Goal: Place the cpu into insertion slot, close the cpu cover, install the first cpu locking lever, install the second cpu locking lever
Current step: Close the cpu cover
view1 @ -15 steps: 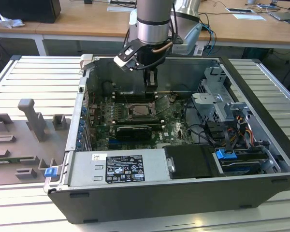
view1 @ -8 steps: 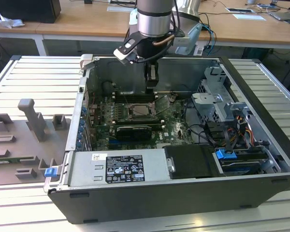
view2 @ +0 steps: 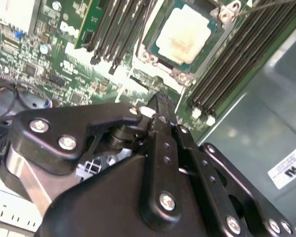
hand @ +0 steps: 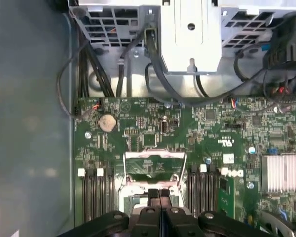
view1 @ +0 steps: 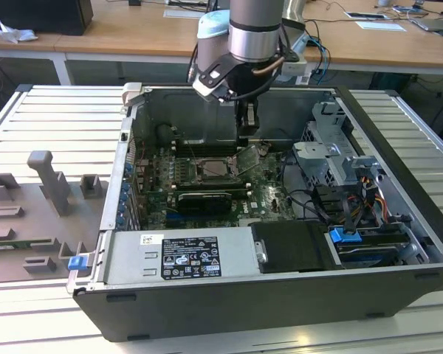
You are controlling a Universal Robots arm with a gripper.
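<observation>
My pincer (hand: 159, 193) is closed, fingers together on nothing, just beside the free edge of the cover (hand: 155, 156), which stands tilted open. Farther on, the cpu (view2: 183, 35) lies flat in the slot (view2: 222, 15). The cover looks thin, stiff, light and slick. I judge its free edge the place to push, clear of the fragile chip.

The exterior view stands off the arm, high and set back, looking down into the open computer case (view1: 207, 317) on the slatted desk (view1: 29, 110). Both wrist views ride close behind the pincer (hand: 159, 195) and face down past it from different sides. They share the green circuit board (hand: 148, 133) around the memory slots (view2: 113, 29).
</observation>
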